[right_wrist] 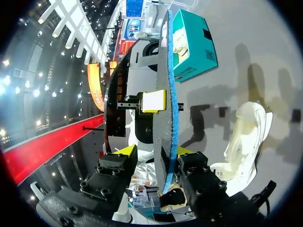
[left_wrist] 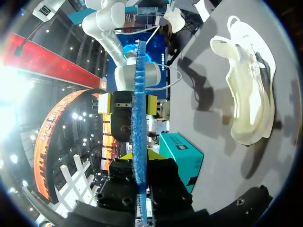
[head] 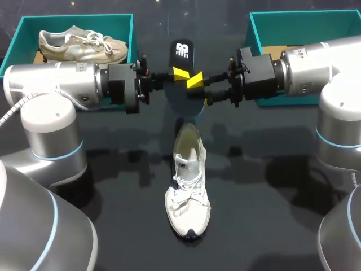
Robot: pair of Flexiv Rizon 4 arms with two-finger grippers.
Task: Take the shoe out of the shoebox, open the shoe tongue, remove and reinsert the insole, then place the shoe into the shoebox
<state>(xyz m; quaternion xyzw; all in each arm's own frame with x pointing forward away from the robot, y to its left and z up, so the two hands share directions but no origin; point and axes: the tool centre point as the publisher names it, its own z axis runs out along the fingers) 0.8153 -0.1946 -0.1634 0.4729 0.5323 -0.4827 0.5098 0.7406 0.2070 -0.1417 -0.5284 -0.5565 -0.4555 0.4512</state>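
Observation:
A dark insole [head: 182, 53] with a blue underside hangs on edge in the air between both grippers, above the white shoe [head: 188, 192] that lies on the black table. My left gripper [head: 179, 76] is shut on it; in the left wrist view the insole's blue edge [left_wrist: 138, 94] is pinched at that gripper [left_wrist: 138, 155]. My right gripper [head: 200, 91] comes from the other side. In the right wrist view the insole [right_wrist: 165, 94] stands inside this gripper [right_wrist: 154, 152], against one finger with a gap to the other. The shoe [left_wrist: 251, 99] [right_wrist: 244, 137] lies below.
A teal shoebox [head: 76, 18] at the back left holds a beige shoe [head: 84, 45]. A second teal shoebox [head: 304, 16] stands at the back right, behind my right arm. Both arms span the table's far half at mid height.

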